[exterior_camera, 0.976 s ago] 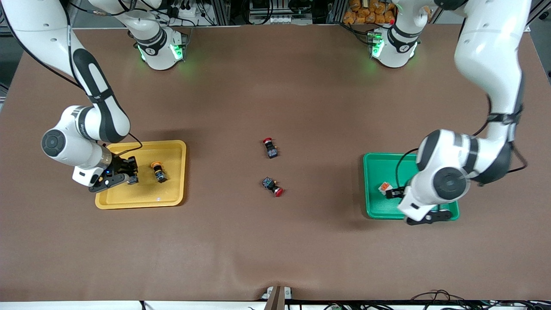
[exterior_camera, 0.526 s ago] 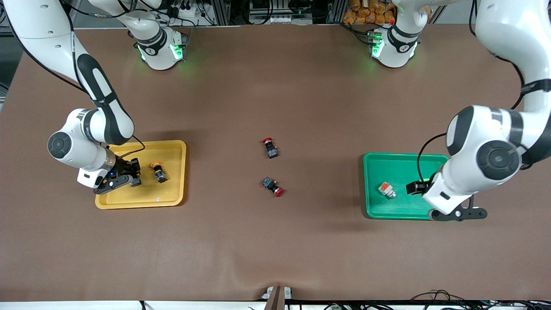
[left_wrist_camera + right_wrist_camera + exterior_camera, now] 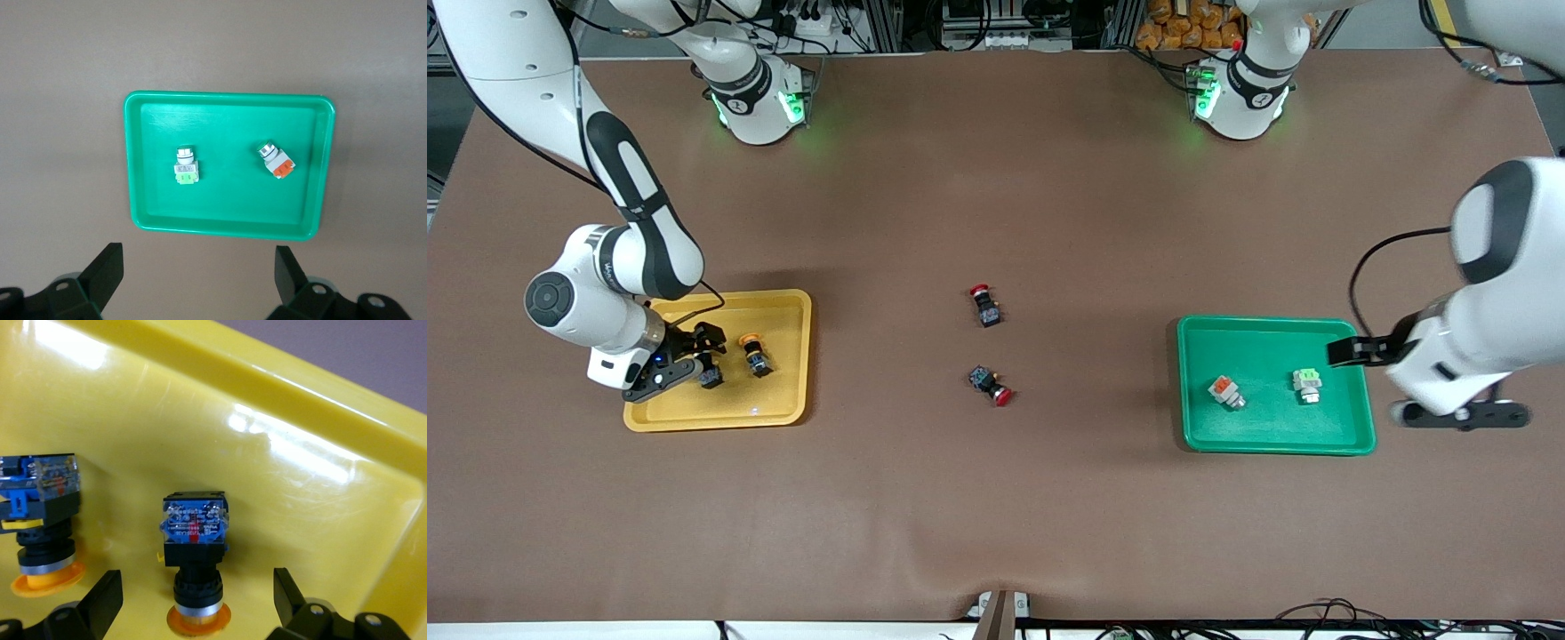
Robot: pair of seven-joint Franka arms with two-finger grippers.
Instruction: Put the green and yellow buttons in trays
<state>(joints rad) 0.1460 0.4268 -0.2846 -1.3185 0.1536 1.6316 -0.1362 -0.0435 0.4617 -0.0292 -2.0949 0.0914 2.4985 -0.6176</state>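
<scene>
The yellow tray (image 3: 783,391) holds two black buttons with yellow-orange caps. One (image 3: 754,352) lies alone. The other (image 3: 711,377) lies between the fingers of my right gripper (image 3: 701,357), which is open and low in the tray. In the right wrist view this button (image 3: 193,567) is between the spread fingers of the right gripper (image 3: 199,603), and the other button (image 3: 43,527) is beside it. The green tray (image 3: 1272,338) holds the orange-capped button (image 3: 1224,391) and the pale-green-capped button (image 3: 1306,384). My left gripper (image 3: 1352,351) is open and empty, raised over the tray's rim toward the left arm's end.
Two black buttons with red caps lie mid-table between the trays, one (image 3: 984,306) farther from the front camera, one (image 3: 991,385) nearer. In the left wrist view the green tray (image 3: 140,220) shows whole, and the left gripper (image 3: 199,280) is over brown table.
My left gripper has lifted and moved off toward the left arm's end, uncovering the pale green button in the green tray. My right gripper's fingers have spread around the yellow-capped button in the yellow tray.
</scene>
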